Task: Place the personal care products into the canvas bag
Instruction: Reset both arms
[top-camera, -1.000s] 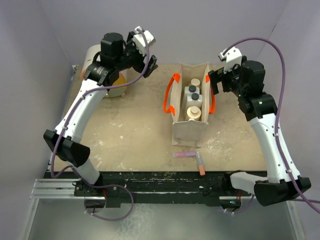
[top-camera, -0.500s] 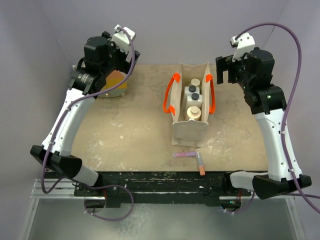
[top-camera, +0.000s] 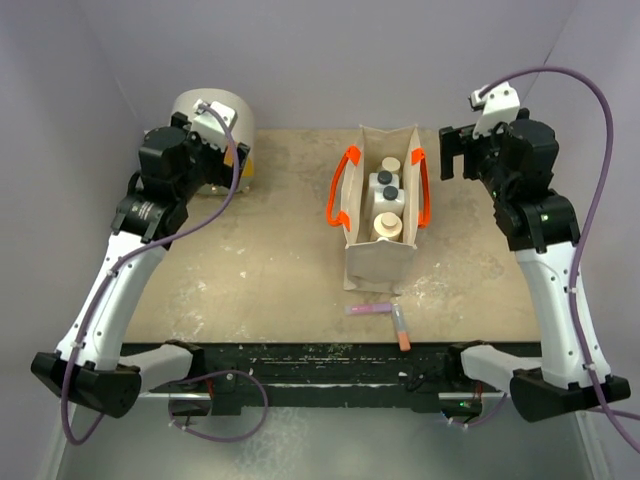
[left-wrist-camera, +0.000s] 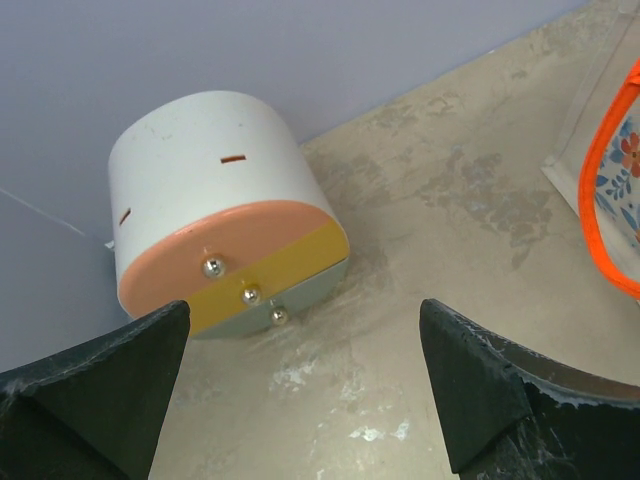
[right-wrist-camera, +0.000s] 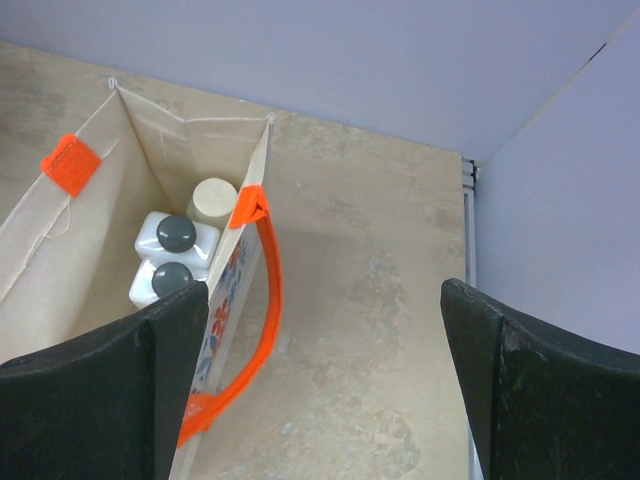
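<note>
Canvas bag (top-camera: 378, 265) — just left of spread right pincer (right-wrist-camera: 325, 300); left pincer (left-wrist-camera: 305, 315) spread, well apart.

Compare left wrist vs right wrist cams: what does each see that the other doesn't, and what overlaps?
Left wrist only: the round drawer box near the back wall, its peach, yellow and grey fronts facing the camera. Right wrist only: the inside of the canvas bag, holding two white bottles with black caps and a cream-capped bottle. Both: the table, the back wall, a strip of the bag with an orange handle, and the camera's own open fingers; left gripper and right gripper hold nothing.
</note>
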